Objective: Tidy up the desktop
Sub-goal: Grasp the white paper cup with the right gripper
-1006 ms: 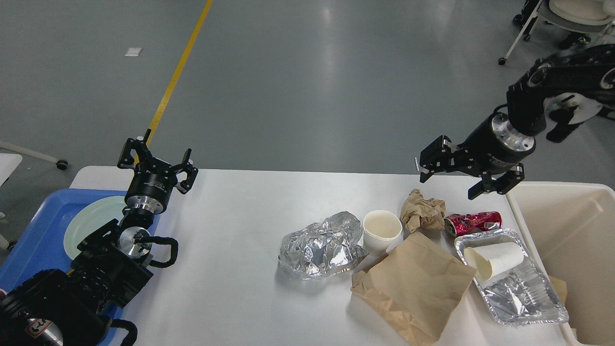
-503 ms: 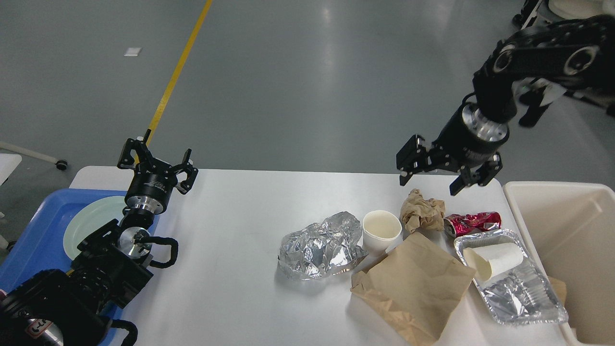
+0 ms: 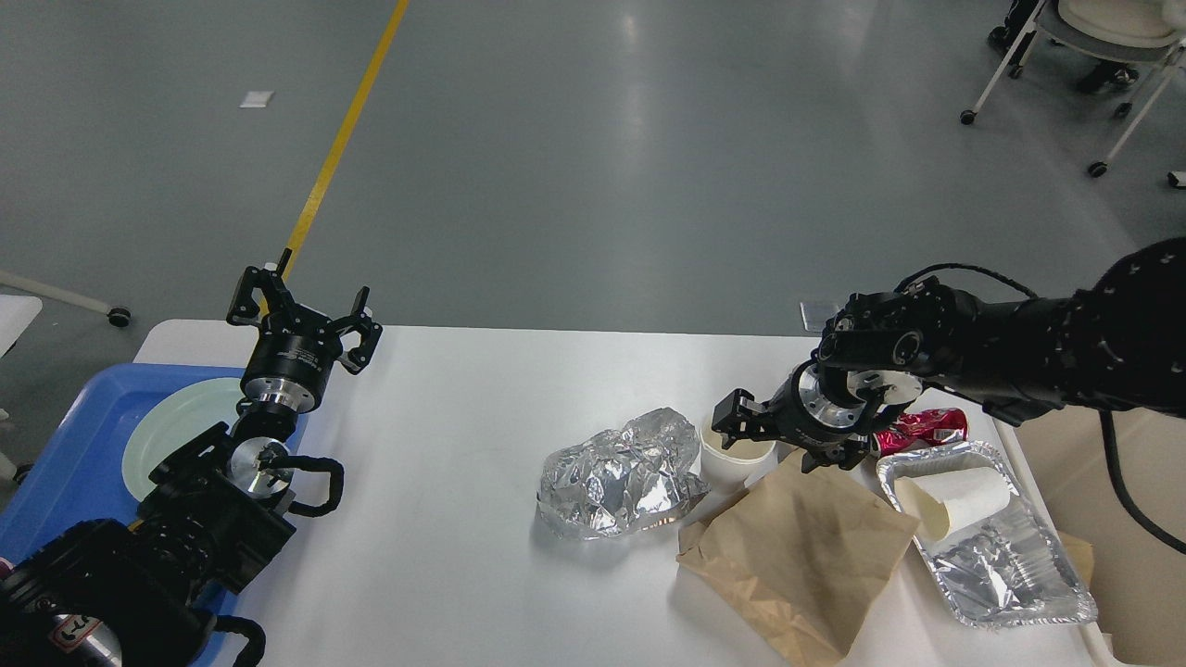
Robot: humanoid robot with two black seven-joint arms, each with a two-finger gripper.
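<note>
Right gripper [image 3: 776, 435], fingers spread and holding nothing, is hanging low between the upright white paper cup [image 3: 737, 456] and the flat brown paper bag [image 3: 804, 545], on the right part of the large white rectangular desktop [image 3: 445, 482]. Judged step: picking up litter there; the fingers should be straddling one item only, squeezing lightly, since paper crushes. Left gripper [image 3: 298, 310], open and empty, is idling far left. Silver foil tray [image 3: 1001, 556] is holding a tipped white cup [image 3: 954, 502]; blue plastic tray [image 3: 65, 463] is holding a pale green plate [image 3: 176, 431]; beige bin [image 3: 1112, 482], contents unclear.
</note>
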